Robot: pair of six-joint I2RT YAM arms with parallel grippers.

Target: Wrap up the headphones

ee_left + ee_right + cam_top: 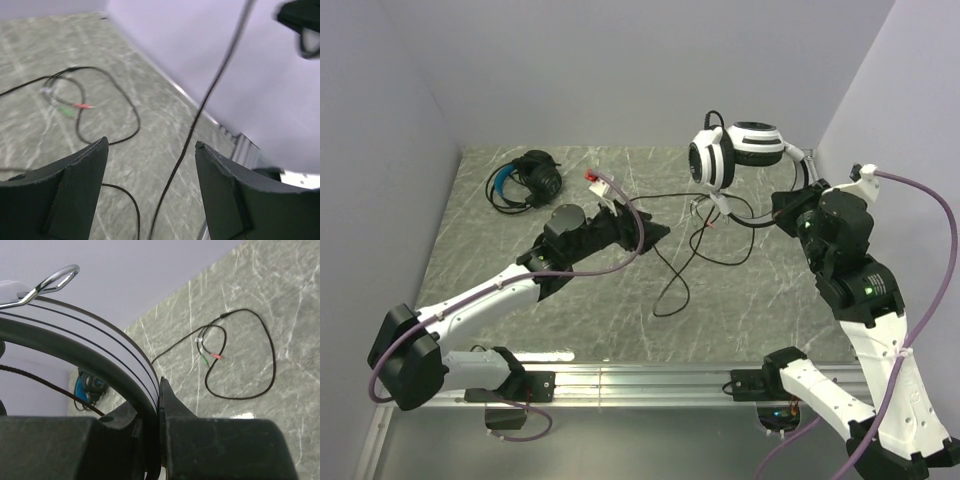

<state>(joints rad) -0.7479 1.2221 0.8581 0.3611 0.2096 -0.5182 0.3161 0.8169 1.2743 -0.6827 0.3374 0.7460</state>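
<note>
While the right gripper (154, 405) clamps the white headset (735, 150), one of two, left gripper (151, 146) gapes; black headset (525, 182) lies well apart.

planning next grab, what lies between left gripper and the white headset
Only the white headset's loose black cable and its plugs, seen in the top view.

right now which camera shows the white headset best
Top external: it shows the whole white headset, both ear cups, held by the right gripper. Right wrist shows only its band pinched between the fingers. Left wrist shows just a thin black cable and a blurred dark shape top right.
</note>
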